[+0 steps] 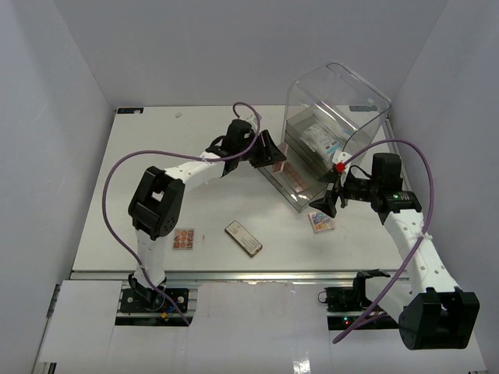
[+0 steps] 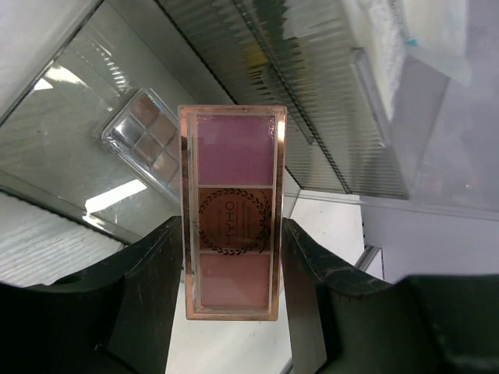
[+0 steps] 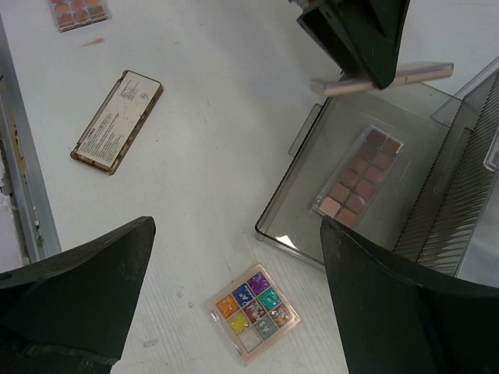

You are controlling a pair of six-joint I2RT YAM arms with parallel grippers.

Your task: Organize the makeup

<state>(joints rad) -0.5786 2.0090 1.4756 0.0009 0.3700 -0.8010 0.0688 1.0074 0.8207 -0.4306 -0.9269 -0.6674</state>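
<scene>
My left gripper (image 2: 231, 238) is shut on a pink, gold-framed palette (image 2: 234, 202), one finger on each long edge. It holds the palette (image 1: 278, 165) over the pulled-out clear drawer (image 1: 290, 193), where a nude eyeshadow palette (image 3: 359, 171) lies flat. My right gripper (image 3: 238, 234) hangs open and empty above a square multicolour palette (image 3: 252, 312) on the table, just in front of the drawer. A long dark compact (image 1: 243, 238) and a small pink-toned palette (image 1: 185, 238) lie on the table nearer the left arm. No lipstick tubes show.
The tall clear acrylic box (image 1: 335, 101) stands at the back right, with a white packet with blue print (image 1: 323, 139) inside. Its open drawer reaches toward the table's middle. White walls close in both sides, and the table's front rail (image 1: 234, 274) runs along the near edge.
</scene>
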